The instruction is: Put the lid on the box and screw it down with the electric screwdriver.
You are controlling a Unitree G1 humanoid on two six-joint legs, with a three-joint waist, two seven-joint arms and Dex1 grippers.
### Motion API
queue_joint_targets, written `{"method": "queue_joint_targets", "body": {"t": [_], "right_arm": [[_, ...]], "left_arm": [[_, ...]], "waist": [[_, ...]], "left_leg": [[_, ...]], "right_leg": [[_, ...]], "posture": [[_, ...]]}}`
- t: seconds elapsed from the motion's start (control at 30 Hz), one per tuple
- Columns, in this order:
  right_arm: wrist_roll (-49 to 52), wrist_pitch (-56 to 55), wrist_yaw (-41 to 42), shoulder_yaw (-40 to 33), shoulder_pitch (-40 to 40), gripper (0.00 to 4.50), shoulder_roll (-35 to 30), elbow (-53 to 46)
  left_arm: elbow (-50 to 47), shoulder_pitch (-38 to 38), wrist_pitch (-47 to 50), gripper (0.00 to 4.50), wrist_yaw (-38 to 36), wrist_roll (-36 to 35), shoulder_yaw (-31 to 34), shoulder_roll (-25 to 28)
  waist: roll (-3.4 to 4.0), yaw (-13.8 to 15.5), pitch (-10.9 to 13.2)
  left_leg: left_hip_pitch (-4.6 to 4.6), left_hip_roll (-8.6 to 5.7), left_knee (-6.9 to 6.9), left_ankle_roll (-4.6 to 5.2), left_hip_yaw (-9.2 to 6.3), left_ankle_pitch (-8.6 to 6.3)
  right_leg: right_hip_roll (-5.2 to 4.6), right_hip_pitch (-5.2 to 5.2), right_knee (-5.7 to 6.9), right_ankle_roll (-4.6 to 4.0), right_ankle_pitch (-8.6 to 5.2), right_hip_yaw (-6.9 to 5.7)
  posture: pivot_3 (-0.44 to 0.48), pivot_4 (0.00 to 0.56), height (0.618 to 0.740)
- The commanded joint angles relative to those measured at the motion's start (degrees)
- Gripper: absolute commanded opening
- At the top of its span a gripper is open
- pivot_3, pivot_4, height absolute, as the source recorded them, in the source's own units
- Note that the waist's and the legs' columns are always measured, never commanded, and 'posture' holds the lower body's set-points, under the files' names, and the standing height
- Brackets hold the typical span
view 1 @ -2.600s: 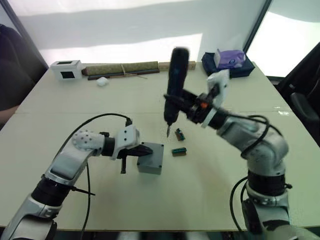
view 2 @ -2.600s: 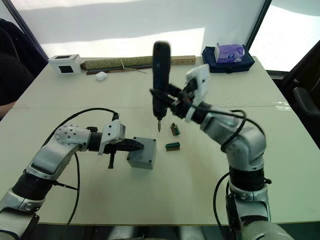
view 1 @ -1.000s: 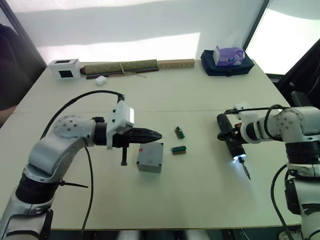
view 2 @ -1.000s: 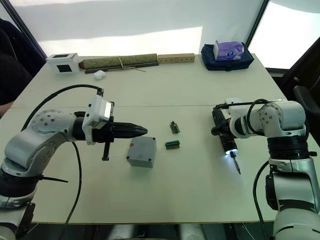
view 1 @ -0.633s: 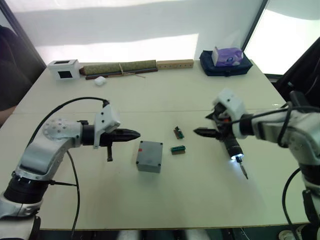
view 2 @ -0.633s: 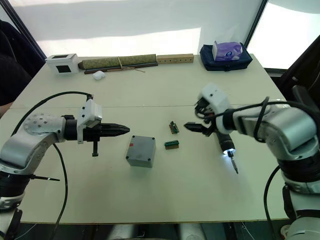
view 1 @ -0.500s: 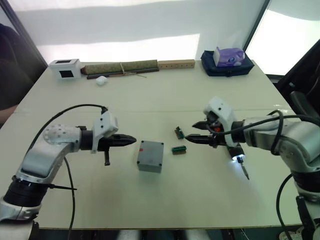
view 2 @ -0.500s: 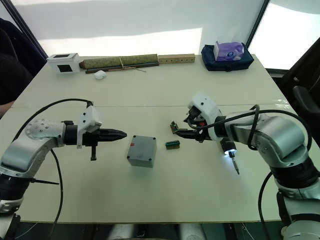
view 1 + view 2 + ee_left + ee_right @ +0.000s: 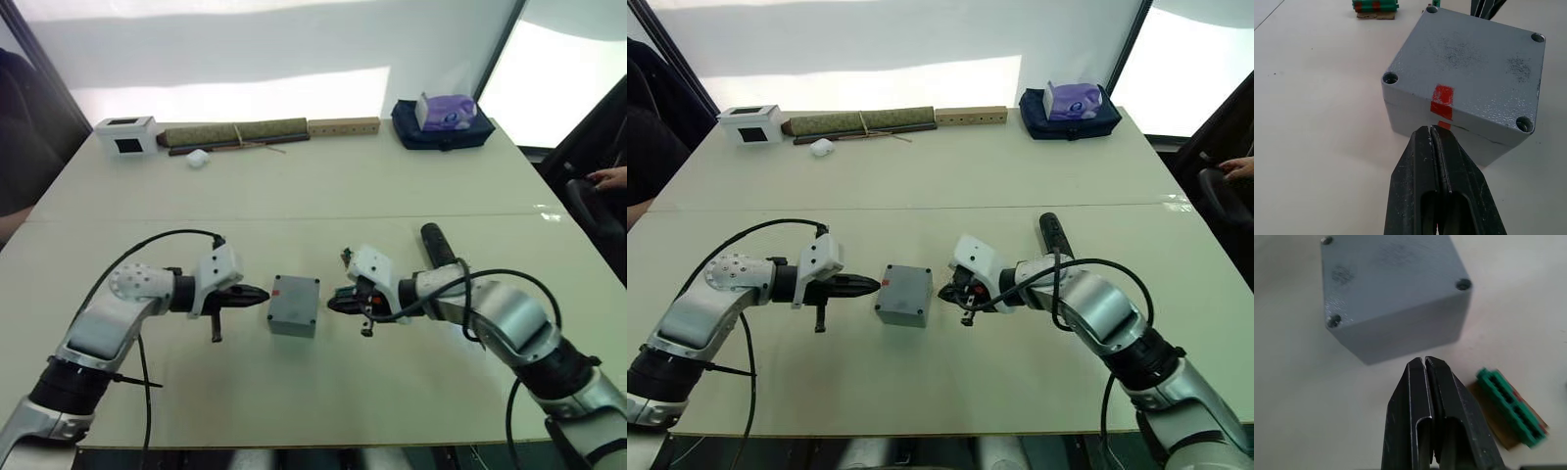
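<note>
The grey box (image 9: 292,322) stands mid-table with the lid (image 9: 1474,68) seated on it. Red marks line up across the seam, and the corner holes are open. My left gripper (image 9: 257,293) is shut and empty, its tip against or just short of the box's left side. The right gripper (image 9: 338,302) is also shut and empty, pointing at the box's right side from a short gap. The black electric screwdriver (image 9: 435,245) lies on the table behind my right forearm, held by nothing.
Small green circuit pieces (image 9: 1511,406) lie beside the right gripper. Along the far edge are a white box with a dark window (image 9: 125,135), a rolled mat (image 9: 235,131), a wooden strip (image 9: 343,125) and a tissue box (image 9: 446,112). A person's hand (image 9: 609,178) is at the right edge.
The right gripper has let go of the screwdriver, shut, and swung left to the box's right side. The left gripper has dropped and closed in on the box's left side.
</note>
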Motion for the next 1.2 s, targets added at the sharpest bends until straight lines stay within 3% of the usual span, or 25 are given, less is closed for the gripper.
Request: {"method": "queue_joint_targets", "body": {"t": [0.03, 0.43, 0.7, 0.83, 0.97, 1.2], "right_arm": [[-1.17, -2.21, 3.32, 0.64, -1.52, 0.04, 1.64, 0.81], [-3.87, 0.08, 8.88, 4.12, -3.20, 0.04, 4.96, 1.64], [-2.71, 1.17, 10.99, -1.26, -2.92, 0.04, 0.78, -1.00], [-2.03, 1.16, 11.51, -6.23, -2.97, 0.04, -2.49, -2.55], [-3.03, -0.22, 9.61, -8.05, -4.15, 0.04, -0.52, 0.95], [-5.73, -0.96, 7.45, -4.33, -3.45, 0.04, 4.17, 2.42]], "left_arm": [[0.89, -2.29, -1.31, 0.00, -0.09, 0.59, -0.26, -1.32], [9.36, -8.43, -3.51, 0.00, 1.13, 4.15, -2.38, -8.29], [9.10, -5.57, -5.46, 0.00, -0.74, 5.36, -0.86, -4.09], [5.85, -1.39, -5.16, 0.00, -2.77, 3.86, 1.83, 1.04], [0.80, 1.66, -3.00, 0.00, -4.41, 1.16, 2.88, 3.33], [-1.15, 0.87, -1.37, 0.00, -3.15, 1.11, 1.16, 1.41]], "waist": [[0.00, 0.14, 0.00], [-0.01, 0.00, -0.01], [-0.01, -0.02, -0.01], [-0.01, -0.15, 0.00], [-0.01, -0.05, 0.00], [-0.01, 0.03, 0.00]], "left_leg": [[0.00, 0.00, 0.00, 0.00, 0.00, 0.00], [0.06, -0.02, 0.10, -0.01, 0.00, 0.00], [0.06, -0.01, 0.31, 0.00, -0.01, 0.00], [0.05, -0.01, 0.53, 0.00, -0.02, -0.01], [0.10, 0.01, 0.55, 0.00, -0.04, -0.01], [0.46, -0.01, 0.56, 0.01, -0.08, -0.01]], "right_leg": [[0.00, 0.00, 0.01, 0.00, 0.00, -0.01], [0.02, 0.04, 0.14, 0.00, 0.00, -0.02], [-0.01, 0.03, 0.33, -0.01, 0.00, 0.00], [-0.02, 0.04, 0.55, -0.01, -0.01, 0.00], [-0.02, 0.07, 0.60, -0.02, -0.01, 0.01], [-0.05, 0.48, 0.57, -0.02, -0.01, -0.02]], "posture": [[0.000, 0.150, 0.740], [0.000, 0.150, 0.740], [0.000, 0.150, 0.740], [0.000, 0.150, 0.740], [0.000, 0.150, 0.740], [0.000, 0.150, 0.740]]}}
